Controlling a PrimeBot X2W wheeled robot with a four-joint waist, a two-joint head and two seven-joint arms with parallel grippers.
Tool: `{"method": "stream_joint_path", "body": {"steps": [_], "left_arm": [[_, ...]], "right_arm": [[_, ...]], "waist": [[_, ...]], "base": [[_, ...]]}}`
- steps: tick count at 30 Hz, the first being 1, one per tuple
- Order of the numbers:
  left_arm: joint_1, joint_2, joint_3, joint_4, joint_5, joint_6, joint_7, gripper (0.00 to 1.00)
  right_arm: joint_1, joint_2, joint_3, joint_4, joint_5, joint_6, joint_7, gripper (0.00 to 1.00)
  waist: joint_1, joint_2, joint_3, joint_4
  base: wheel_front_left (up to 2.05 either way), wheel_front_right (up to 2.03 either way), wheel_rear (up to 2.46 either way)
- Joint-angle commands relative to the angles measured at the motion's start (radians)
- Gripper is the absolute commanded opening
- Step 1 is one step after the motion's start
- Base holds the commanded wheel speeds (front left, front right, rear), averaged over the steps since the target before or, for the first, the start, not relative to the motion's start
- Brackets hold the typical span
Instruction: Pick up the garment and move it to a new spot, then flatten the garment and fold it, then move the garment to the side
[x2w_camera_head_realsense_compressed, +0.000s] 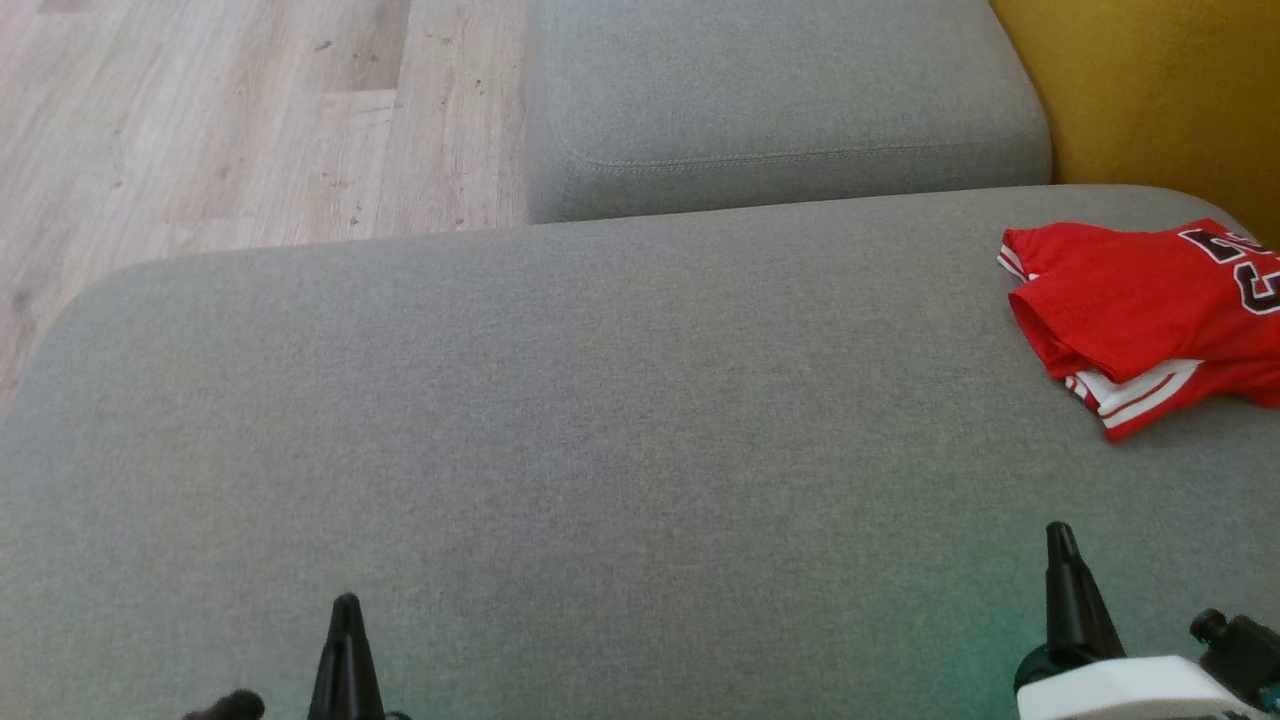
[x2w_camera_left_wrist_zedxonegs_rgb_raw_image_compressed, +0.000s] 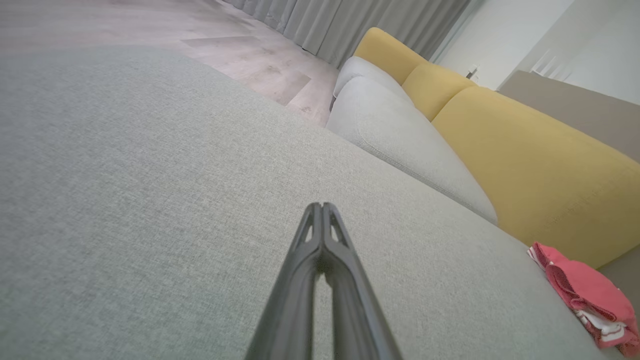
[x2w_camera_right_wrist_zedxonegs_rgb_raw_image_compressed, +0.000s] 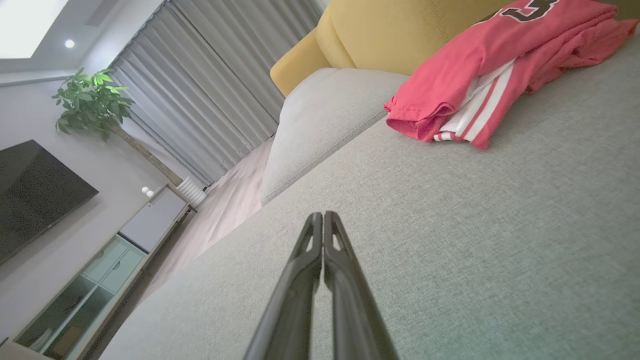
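Garment, a red jersey, lies loosely folded at the far right of the grey sofa seat. Left pincer and right pincer sit pressed together, empty. I'd spread the right one before reaching, then pinch the near edge.

Both arms sit low, so you mostly just get the business ends. In the head view the left gripper, two long dark tapered fingers, pokes up from the bottom edge at lower left, pressed together into a single spike. Same deal with the right gripper at lower right, its tip a bit higher in the frame, with its white wrist housing and a small dark knob beside it. From each wrist camera the fingers meet flush at the tips, with just a slim slot further down. Both empty.
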Motion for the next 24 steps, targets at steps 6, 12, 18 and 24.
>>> {"method": "stream_joint_path", "body": {"steps": [6, 12, 18, 24], "left_arm": [[-0.076, 0.012, 0.043, -0.017, -0.097, -0.022, 0.019, 0.00], [-0.092, 0.013, 0.057, -0.008, -0.158, -0.033, 0.032, 0.00], [-0.112, 0.014, 0.073, 0.002, -0.230, -0.047, 0.048, 0.00], [-0.131, 0.015, 0.089, 0.013, -0.302, -0.061, 0.065, 0.00]], "right_arm": [[-0.068, -0.023, -0.005, -0.024, 0.097, 0.000, 0.021, 0.00], [-0.082, -0.024, -0.011, -0.020, 0.155, 0.000, 0.034, 0.00], [-0.098, -0.025, -0.018, -0.015, 0.225, 0.000, 0.050, 0.00], [-0.114, -0.026, -0.025, -0.010, 0.295, 0.000, 0.066, 0.00]], "waist": [[0.0000, 0.0000, 0.006, -0.001], [0.0000, 0.0000, 0.010, -0.001], [0.0000, 0.0000, 0.014, -0.002], [0.0000, 0.0000, 0.019, -0.003]], "base": [[0.00, 0.00, 0.00], [0.00, 0.00, 0.00], [0.00, 0.00, 0.00], [0.00, 0.00, 0.00]]}}
